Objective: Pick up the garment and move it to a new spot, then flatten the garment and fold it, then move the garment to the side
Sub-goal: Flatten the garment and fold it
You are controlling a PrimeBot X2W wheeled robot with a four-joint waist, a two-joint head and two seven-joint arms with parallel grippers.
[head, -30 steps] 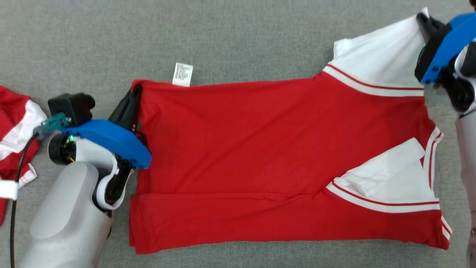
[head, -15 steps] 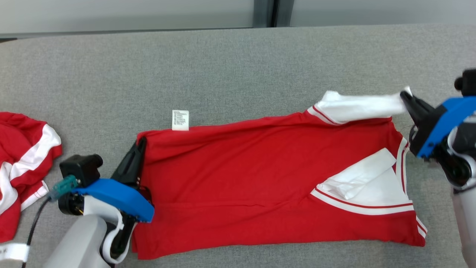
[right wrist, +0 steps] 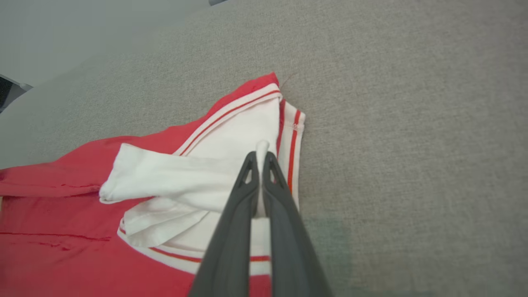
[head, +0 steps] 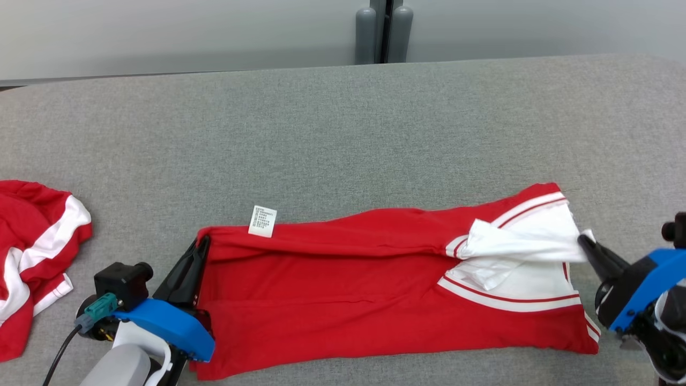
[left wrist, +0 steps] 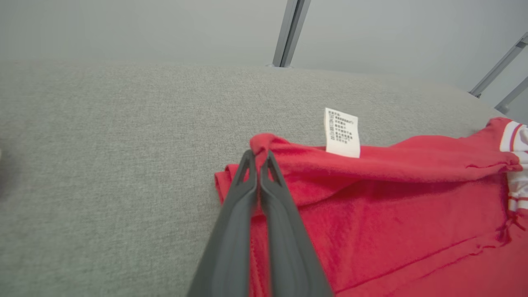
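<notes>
Between two grippers, on grey table, red garment lies long way left to right. At left end, left gripper squeezes red corner tight; at right end, right gripper squeezes white sleeve tight. Fold likely comes toward robot.

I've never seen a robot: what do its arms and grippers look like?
The left gripper and right gripper have long dark tapering fingers on bright blue housings. The left forearm is pale grey, with a black block, teal plug and black cable.

Care label on garment: print unreadable.
</notes>
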